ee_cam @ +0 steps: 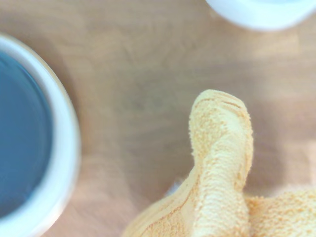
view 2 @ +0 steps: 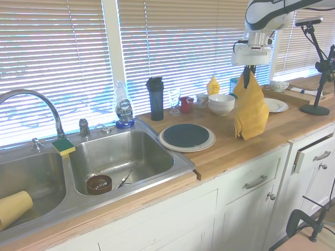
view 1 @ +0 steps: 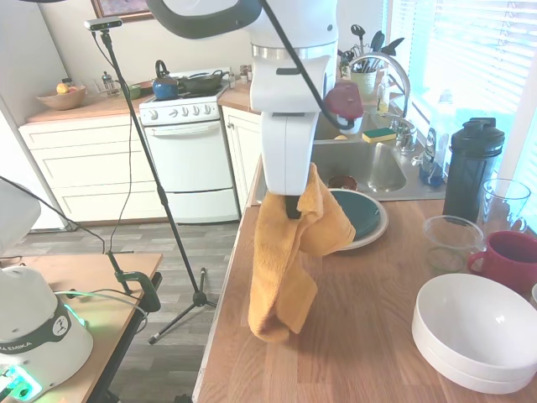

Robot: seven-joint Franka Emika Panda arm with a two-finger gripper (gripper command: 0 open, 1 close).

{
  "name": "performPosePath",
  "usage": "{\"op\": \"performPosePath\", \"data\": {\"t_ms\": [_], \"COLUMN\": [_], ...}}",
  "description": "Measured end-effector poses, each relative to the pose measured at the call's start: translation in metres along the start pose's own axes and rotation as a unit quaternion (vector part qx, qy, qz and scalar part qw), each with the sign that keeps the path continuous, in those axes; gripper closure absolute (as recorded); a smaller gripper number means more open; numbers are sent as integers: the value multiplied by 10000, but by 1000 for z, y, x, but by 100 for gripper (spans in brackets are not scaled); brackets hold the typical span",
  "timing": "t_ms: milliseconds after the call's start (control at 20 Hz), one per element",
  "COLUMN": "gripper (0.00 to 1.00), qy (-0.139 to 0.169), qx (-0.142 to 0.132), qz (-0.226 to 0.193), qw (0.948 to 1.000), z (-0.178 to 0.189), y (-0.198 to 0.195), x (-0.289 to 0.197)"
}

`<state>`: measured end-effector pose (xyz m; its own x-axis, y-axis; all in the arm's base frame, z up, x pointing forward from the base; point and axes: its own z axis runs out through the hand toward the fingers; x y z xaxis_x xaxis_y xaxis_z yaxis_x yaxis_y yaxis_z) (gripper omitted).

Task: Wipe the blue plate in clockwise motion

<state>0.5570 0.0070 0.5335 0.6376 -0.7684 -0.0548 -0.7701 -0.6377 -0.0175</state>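
The dish soap bottle (view 2: 123, 107) reads "Dawn".

I see the blue plate (view 2: 186, 135) lying on a larger plate (view 2: 168, 144) on the counter (view 2: 235, 151), just beside the sink (view 2: 120, 157); stacked bowls (view 2: 221, 104) behind it; the towel (view 2: 250, 107) hangs from the gripper (view 2: 246, 73) above the counter, apart from the plates.

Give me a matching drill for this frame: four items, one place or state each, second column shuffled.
1. orange towel
2. blue plate
3. sponge
4. white bowls

A. on the sink rim
B. hanging from the gripper
C. stacked near the window
D. resting on the cream plate

Pairs: 1-B, 2-D, 3-A, 4-C
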Motion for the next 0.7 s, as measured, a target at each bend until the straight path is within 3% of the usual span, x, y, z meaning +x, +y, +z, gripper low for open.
{"op": "performPosePath", "data": {"t_ms": [200, 300, 600, 700], "gripper": [100, 100, 100, 100], "qy": [16, 90, 497, 528], "qx": [-29, 98, 720, 748], "qz": [92, 66, 34, -88], "qw": [10000, 9999, 9962, 9958], "z": [24, 21, -73, -75], "y": [-65, -89, -107, -113], "x": [14, 25, 38, 42]}}
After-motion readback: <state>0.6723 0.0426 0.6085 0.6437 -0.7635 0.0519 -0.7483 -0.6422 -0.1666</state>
